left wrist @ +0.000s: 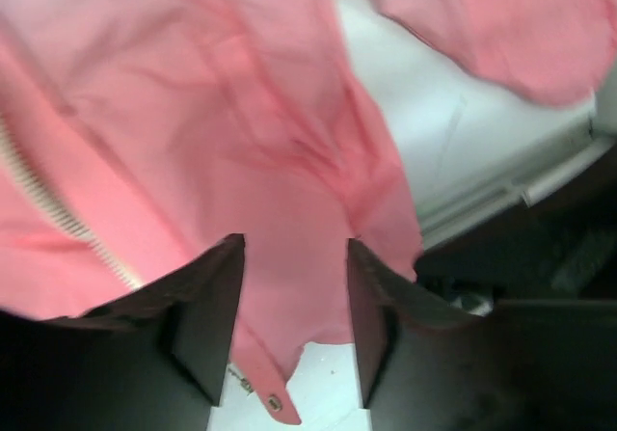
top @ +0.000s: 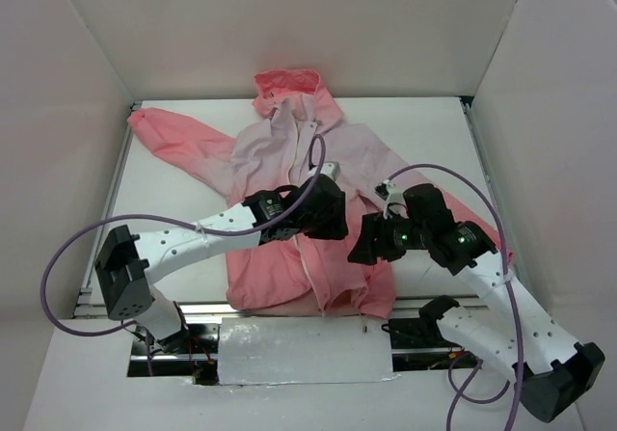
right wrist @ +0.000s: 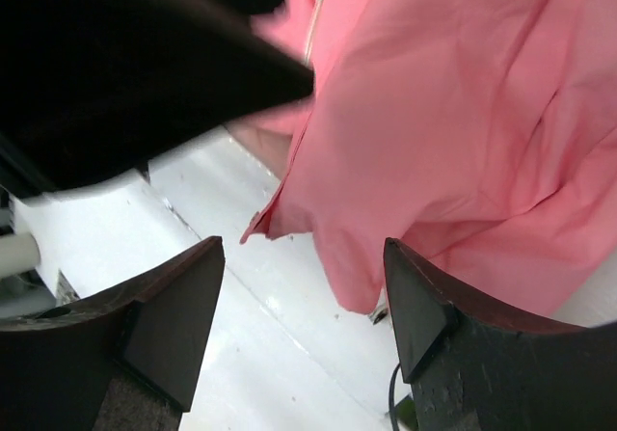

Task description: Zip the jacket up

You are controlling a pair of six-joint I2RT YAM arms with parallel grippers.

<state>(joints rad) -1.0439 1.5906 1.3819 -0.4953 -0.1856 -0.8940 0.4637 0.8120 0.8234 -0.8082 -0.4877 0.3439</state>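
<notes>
1. The jacket (top: 289, 161) lies flat and front-up on the white tabletop (top: 424, 132). Its hood (top: 289, 84) is at the far edge, one sleeve (top: 174, 137) is flung out to the far left, and the hem is towards the arms. That layout makes sense, because the zipper (top: 307, 262) then runs straight down the middle where both arms can reach it.
2. The left arm leans in over the jacket's waist. On its wrist camera the left fingers (left wrist: 207, 325) stand apart and clamp nothing. Pink cloth fills the gap beyond them, and a hem corner (left wrist: 275, 402) with a small metal stud hangs low between them.
3. The zipper teeth show off to the left of that view, not between the fingers, so I'd judge this arm isn't lined up on the track yet.
4. The right arm sits just beside the jacket's lower right side. The right fingers (right wrist: 174, 315) are spread wide and empty. The loose bottom edge of the front panel is ahead of them, with bare tabletop underneath.
5. My read is that both arms are working at the hem because the two zipper ends must be brought together there before anything can slide up.
6. I can't make out the slider in any view. The front looks open at the collar, so the zipping itself looks barely begun, if at all.
</notes>
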